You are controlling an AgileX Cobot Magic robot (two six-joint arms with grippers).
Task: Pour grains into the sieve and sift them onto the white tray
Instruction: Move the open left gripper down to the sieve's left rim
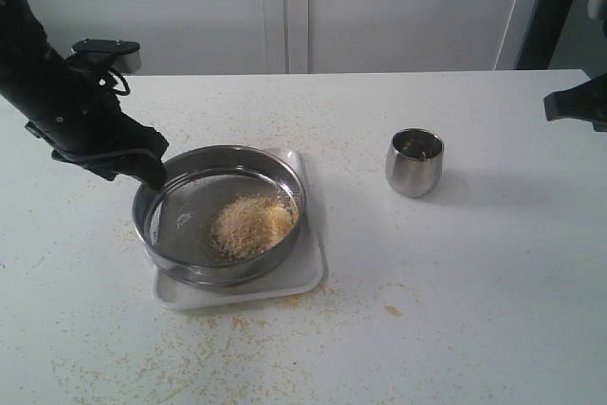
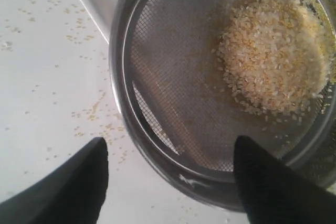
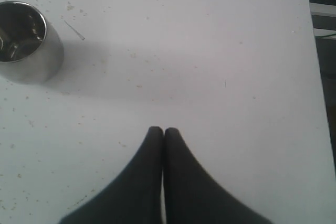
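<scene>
Left of centre, the sieve (image 1: 185, 220) rests on the white tray (image 1: 308, 277) so siftings land there, grains (image 1: 251, 225) heaped inside. The left pincer (image 2: 170, 140) stands apart astride its rim; the right pincer (image 3: 163, 130) is pressed together.

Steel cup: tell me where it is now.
Exterior view: the steel cup stands upright on the table, right of the sieve and white tray, apart from both.

Sieve (image 1: 180, 217) (grains (image 1: 251, 225) heaped inside) sits on white tray (image 1: 305, 277), apparently overhanging.
</scene>
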